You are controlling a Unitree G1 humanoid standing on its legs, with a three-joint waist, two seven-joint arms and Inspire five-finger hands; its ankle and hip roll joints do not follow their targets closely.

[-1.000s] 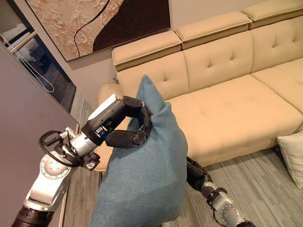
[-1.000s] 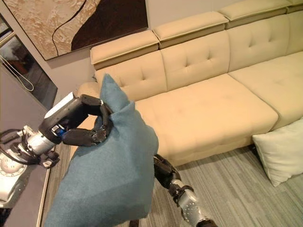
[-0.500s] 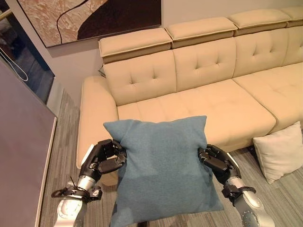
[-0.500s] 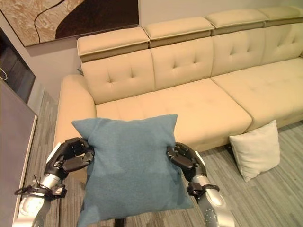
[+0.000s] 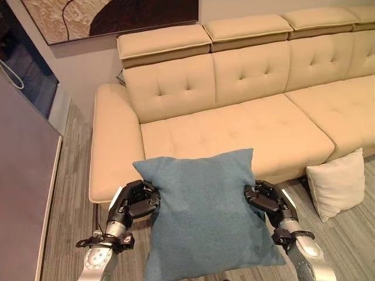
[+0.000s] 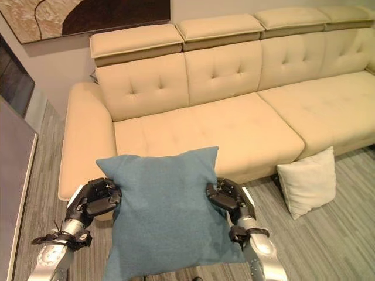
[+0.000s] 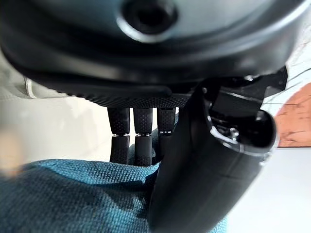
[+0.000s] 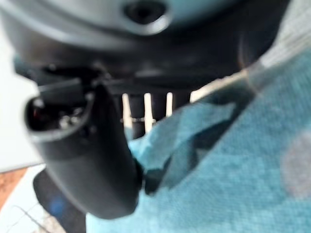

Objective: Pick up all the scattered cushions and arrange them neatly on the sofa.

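A blue cushion (image 5: pixel 205 213) hangs upright in front of the cream sofa (image 5: pixel 234 126), held between both hands. My left hand (image 5: pixel 136 200) is shut on its left edge, fingers and thumb pinching the cloth (image 7: pixel 73 194). On the opposite edge my right hand (image 5: pixel 265 199) is shut the same way, thumb over the blue cloth (image 8: pixel 218 160). A second, cream cushion (image 5: pixel 336 183) leans against the sofa's front on the floor at the right.
The sofa seat (image 6: pixel 211 132) behind the blue cushion is bare, with its armrest (image 5: pixel 108 140) at the left. A dark panel (image 5: pixel 23 175) stands along the left side. A framed picture (image 5: pixel 111 14) hangs on the wall above the sofa. Grey striped floor (image 6: pixel 328 234) lies before the sofa.
The blue cushion has gone from a bunched, one-handed hold to being spread flat between both hands. The camera has also swung, so the sofa now stands at less of a slant to me.
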